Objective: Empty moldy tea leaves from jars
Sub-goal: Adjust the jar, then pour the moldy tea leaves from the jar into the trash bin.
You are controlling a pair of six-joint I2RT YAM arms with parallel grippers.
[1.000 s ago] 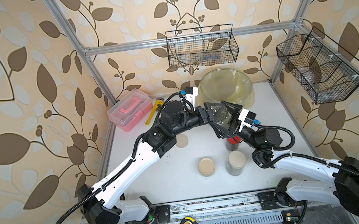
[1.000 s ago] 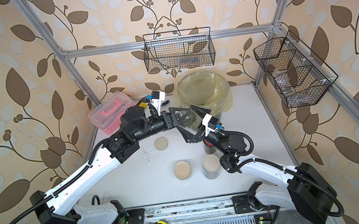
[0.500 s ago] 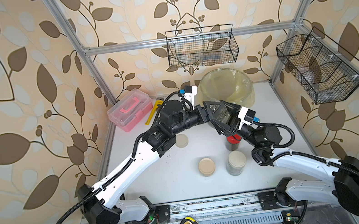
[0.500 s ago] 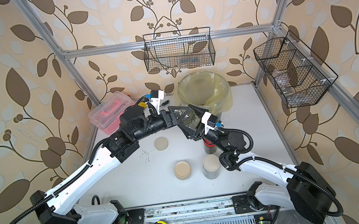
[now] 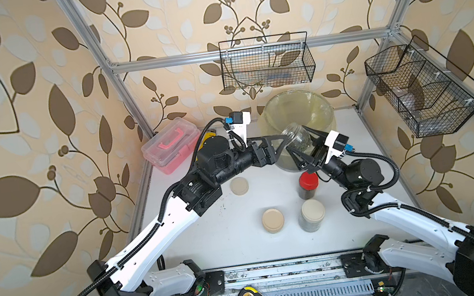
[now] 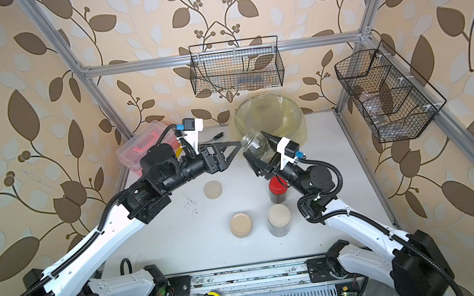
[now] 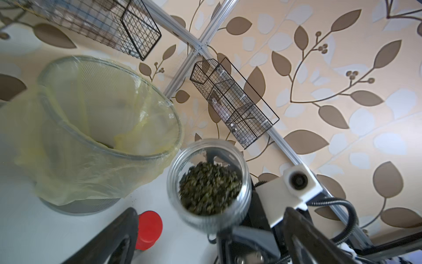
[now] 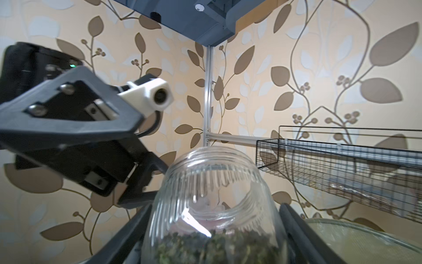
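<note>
Right end effector [image 5: 297, 141] is clamped round the body of the open jar [image 6: 256, 146], held up off the bench [image 5: 243, 248] and tilted, mouth toward the left arm, close by the lined grey bin [image 5: 318, 109]. The moldy tea leaves [image 7: 209, 189] sit inside that jar. Left end effector [image 7: 211, 212] is spread wide and holds nothing, with its tips right at the jar's mouth, contact unclear. On the bench stand a red-lidded jar [image 5: 308, 181] under the right wrist and two beige-lidded jars [image 5: 311, 212] [image 5: 272, 220], with a loose beige lid [image 5: 239, 186] by the left arm.
</note>
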